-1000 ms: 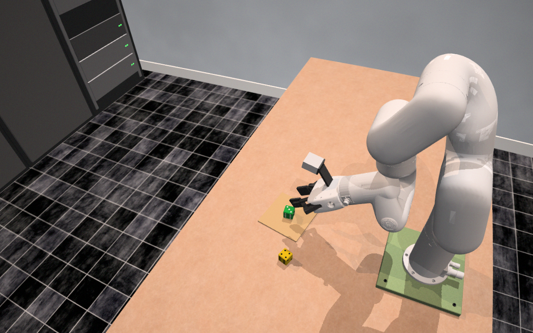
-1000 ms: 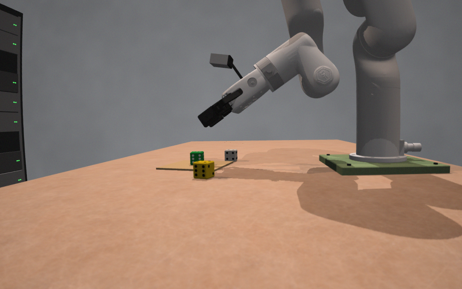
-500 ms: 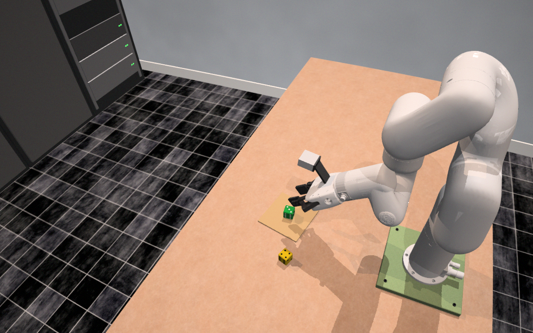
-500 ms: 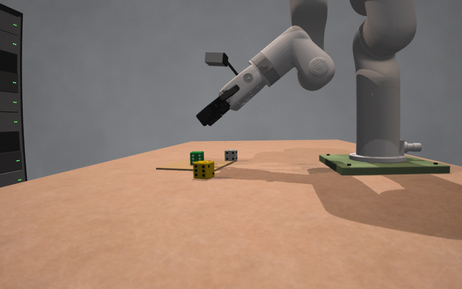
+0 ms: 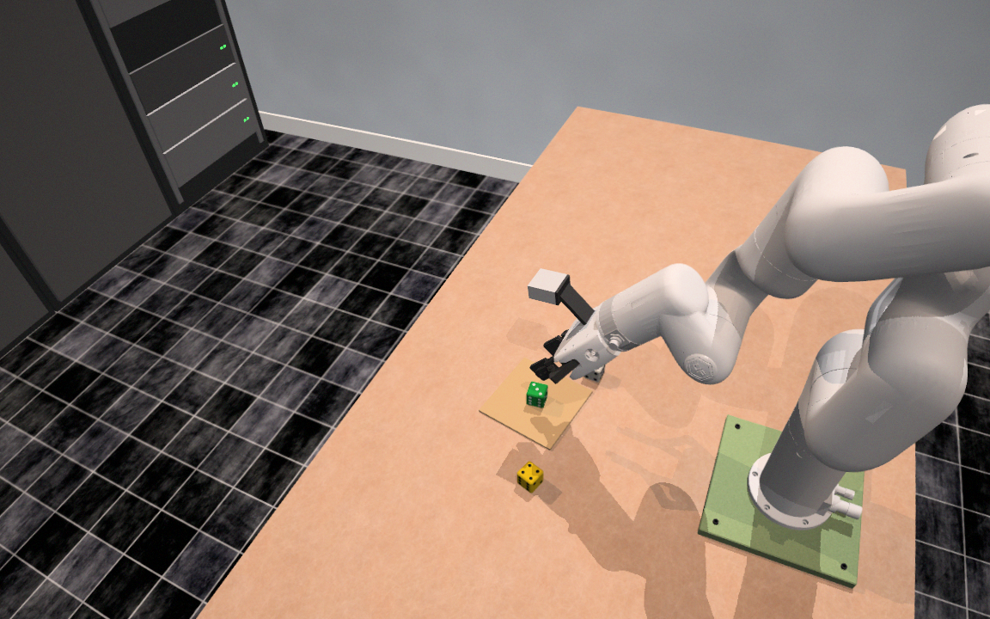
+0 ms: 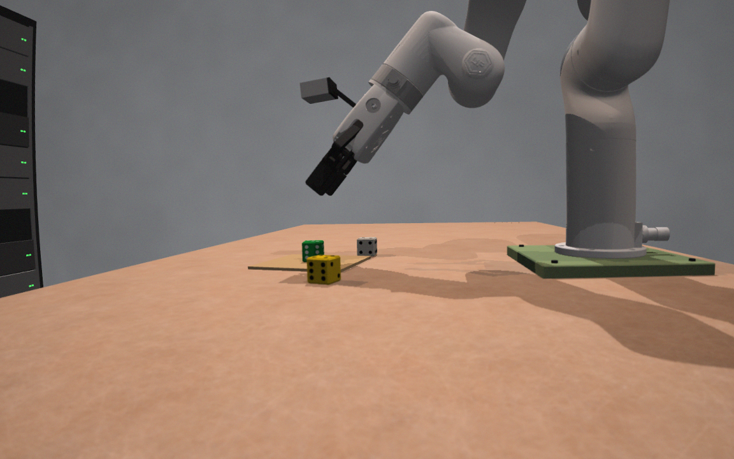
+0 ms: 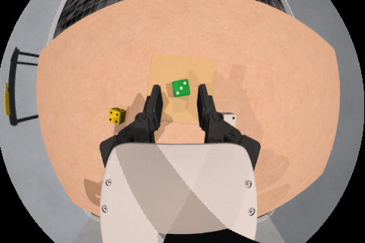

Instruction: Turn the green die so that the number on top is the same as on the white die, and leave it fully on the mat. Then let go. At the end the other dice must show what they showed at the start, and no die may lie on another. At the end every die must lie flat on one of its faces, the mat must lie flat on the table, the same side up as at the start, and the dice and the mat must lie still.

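Observation:
The green die (image 5: 536, 395) (image 6: 312, 251) (image 7: 181, 88) lies flat on the tan mat (image 5: 500, 408) (image 6: 269, 265) (image 7: 163, 66), with three pips on top. The white die (image 5: 595, 376) (image 6: 366, 247) (image 7: 230, 118) stands on the table just off the mat. Its top is partly hidden by a finger in the wrist view, where one pip shows near a corner; its full number cannot be read. My gripper (image 5: 548, 355) (image 6: 320, 187) (image 7: 179, 93) is open and empty, tilted, well above the mat and the green die. The mat lies flat.
The yellow die (image 5: 529, 477) (image 6: 323, 269) (image 7: 116, 116) lies flat on the table, off the mat on the side opposite the white die, with several pips on top. The arm's green base plate (image 5: 730, 477) (image 6: 615, 269) stands on the table to the right in the top and exterior views.

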{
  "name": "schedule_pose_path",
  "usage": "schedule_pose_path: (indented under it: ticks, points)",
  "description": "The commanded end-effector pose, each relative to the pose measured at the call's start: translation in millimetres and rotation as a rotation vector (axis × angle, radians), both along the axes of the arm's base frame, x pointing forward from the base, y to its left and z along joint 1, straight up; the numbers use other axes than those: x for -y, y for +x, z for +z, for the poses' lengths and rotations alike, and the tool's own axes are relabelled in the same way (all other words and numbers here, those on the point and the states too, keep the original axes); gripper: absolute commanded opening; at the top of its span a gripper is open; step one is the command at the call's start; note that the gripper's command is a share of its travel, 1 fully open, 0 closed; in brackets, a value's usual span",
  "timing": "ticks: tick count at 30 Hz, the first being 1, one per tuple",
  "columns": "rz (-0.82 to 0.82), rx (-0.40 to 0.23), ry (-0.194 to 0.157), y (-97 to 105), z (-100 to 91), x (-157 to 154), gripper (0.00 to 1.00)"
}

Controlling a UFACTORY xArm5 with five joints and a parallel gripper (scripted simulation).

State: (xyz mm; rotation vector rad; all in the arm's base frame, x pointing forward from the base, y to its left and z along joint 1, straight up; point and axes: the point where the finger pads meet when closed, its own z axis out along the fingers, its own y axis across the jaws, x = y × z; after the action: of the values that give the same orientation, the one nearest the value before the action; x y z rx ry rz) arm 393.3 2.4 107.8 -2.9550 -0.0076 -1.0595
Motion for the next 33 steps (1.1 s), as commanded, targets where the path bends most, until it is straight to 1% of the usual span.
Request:
schedule_pose_path:
  ticks: [1,2,5,7,10,11,16,17,18,19,22,25,28,30,33]
  points:
    - [0.000,-0.171,-0.001,8.9,2.6,-0.1,0.47]
    - [0.000,-0.189,-0.001,10.0,2.9,-0.1,0.47]
    - [0.000,-0.193,-0.001,10.2,3.0,-0.1,0.47]
    - [0.000,-0.278,-0.002,13.8,6.2,-0.2,0.47]
    - [0.000,-0.323,-0.002,16.6,6.9,-0.2,0.47]
    - [0.000,-0.354,-0.002,18.2,7.6,-0.2,0.47]
    - [0.000,-0.450,-0.003,22.8,10.4,-0.2,0.47]
    - [0.000,-0.478,-0.003,24.3,11.0,-0.2,0.47]
    - [0.000,-0.488,-0.003,24.9,11.2,-0.2,0.47]
    - [0.000,-0.521,-0.003,26.4,12.2,-0.2,0.47]
    - [0.000,-0.524,-0.003,26.5,12.3,-0.2,0.47]
    - [0.000,-0.611,-0.004,31.0,14.5,-0.1,0.47]
    - [0.000,-0.666,-0.004,33.5,16.0,0.0,0.47]
    - [0.000,-0.684,-0.004,34.3,16.6,0.0,0.47]
    - [0.000,-0.692,-0.004,34.6,16.9,0.0,0.47]
